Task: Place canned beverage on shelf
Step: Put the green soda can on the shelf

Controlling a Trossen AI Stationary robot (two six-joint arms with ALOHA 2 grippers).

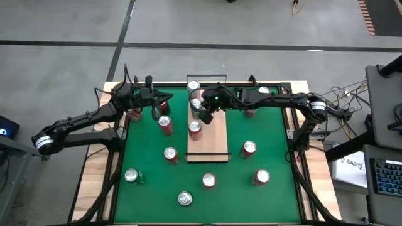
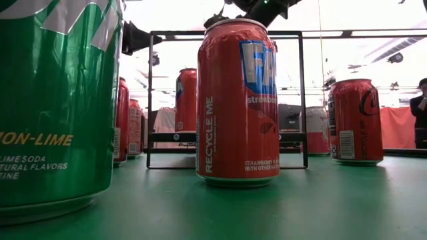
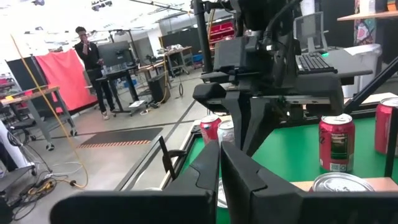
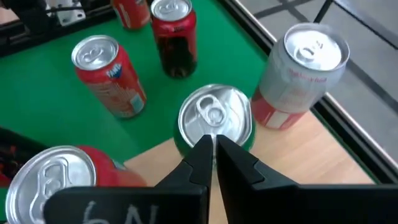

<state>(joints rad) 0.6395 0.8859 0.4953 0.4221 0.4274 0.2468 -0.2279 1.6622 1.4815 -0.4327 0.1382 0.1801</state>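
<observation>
From above, the shelf [image 1: 210, 141] lies mid-mat [image 1: 270, 201] with three cans at its far end. The right gripper [image 1: 204, 114] hovers there, closed; the left gripper [image 1: 156, 113] waits left.

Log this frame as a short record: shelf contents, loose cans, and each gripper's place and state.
shelf: three cans at its far end, near end bare
cans on shelf: silver, green, red
green mat: loose cans scattered around the shelf
right gripper: fingers shut, over the green can
left gripper: fingers shut, empty, left of the shelf
</observation>
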